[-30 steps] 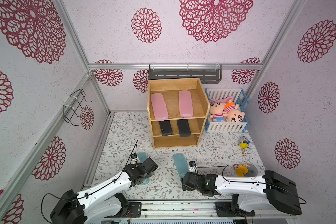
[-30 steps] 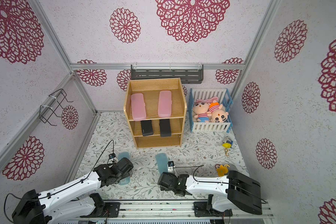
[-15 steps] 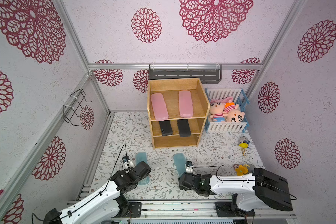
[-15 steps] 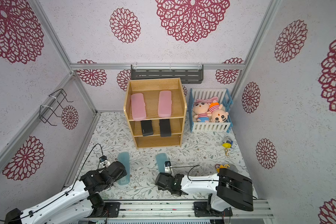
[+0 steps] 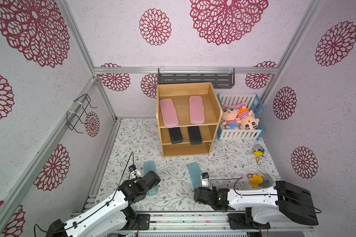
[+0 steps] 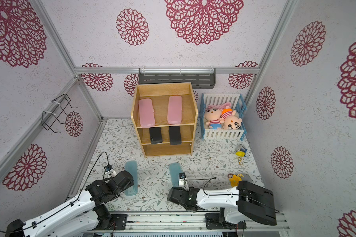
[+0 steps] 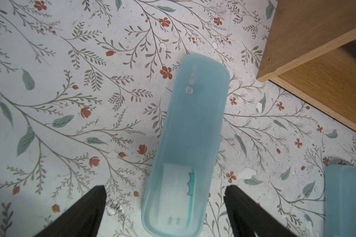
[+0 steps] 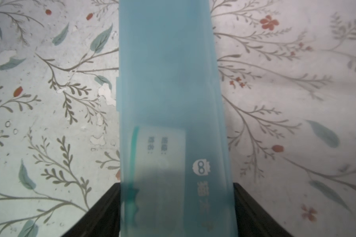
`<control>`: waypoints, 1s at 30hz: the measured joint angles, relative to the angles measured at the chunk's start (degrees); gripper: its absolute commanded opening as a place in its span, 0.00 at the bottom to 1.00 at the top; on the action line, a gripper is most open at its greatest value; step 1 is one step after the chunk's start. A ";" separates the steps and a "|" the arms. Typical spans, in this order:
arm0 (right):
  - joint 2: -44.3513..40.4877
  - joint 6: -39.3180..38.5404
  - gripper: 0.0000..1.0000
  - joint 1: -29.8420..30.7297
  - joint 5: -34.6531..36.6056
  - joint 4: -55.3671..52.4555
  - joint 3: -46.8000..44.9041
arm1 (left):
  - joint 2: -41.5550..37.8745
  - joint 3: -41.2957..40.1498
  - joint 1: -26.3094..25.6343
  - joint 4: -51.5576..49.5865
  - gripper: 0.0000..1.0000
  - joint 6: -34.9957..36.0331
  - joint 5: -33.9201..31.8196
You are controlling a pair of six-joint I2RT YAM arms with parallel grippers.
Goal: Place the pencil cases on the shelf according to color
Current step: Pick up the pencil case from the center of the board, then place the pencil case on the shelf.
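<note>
Your workspace is a flower-printed mat (image 5: 173, 131) boxed in by walls with red rosettes. At its back stands the shelf (image 5: 213, 102). Its top tier holds the two pink cases (image 5: 168, 112) (image 5: 196, 109), side by side but apart, and its middle tier holds the two black cases (image 5: 175, 135) (image 5: 195, 135). Just beside the shelf, the crib (image 5: 239, 134) holds two plush toys (image 5: 230, 118) (image 5: 249, 121).

Both blue cases lie on the mat in front of the shelf, well apart, with their long axes pointing toward it. The left blue case (image 7: 185, 147) has its near end between the fingers of your left pincer (image 7: 165, 187). That pincer is spread wide, and mat shows on either side between finger and case. The right blue case (image 8: 171, 82) runs straight out from your right pincer (image 8: 176, 184), whose black fingers press against both of its long sides (a pinch, as far as the wrist view shows).

In both top views the wrist housings cover the fingers, so only the wrist cameras show you the jaws. They also show the white label inside each blue case. The left wrist view alone catches the shelf's lower corner and one end of the right blue case.
</note>
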 measured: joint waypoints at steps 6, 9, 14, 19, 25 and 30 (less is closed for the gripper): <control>-10.71 -2.01 0.71 -2.32 2.82 -0.37 -0.24 | -1.46 0.00 0.00 0.98 0.97 0.37 -0.52; -11.28 -5.97 0.72 -9.09 1.79 2.69 0.07 | -1.38 0.00 0.00 2.73 0.97 1.11 -0.57; -3.78 -14.21 0.72 -18.60 -1.57 7.69 3.39 | 0.44 0.00 0.04 4.79 0.97 1.79 -1.01; 10.40 -20.26 0.71 -23.12 -4.83 12.35 12.02 | 2.67 0.00 0.35 6.34 0.97 2.47 -1.25; 19.54 -23.34 0.71 -28.06 -5.49 16.28 17.68 | 4.59 -0.68 2.08 9.57 0.97 4.22 -1.03; 21.81 -24.74 0.83 -31.30 -5.40 17.81 18.80 | 5.11 -3.54 4.83 12.22 0.97 5.68 0.20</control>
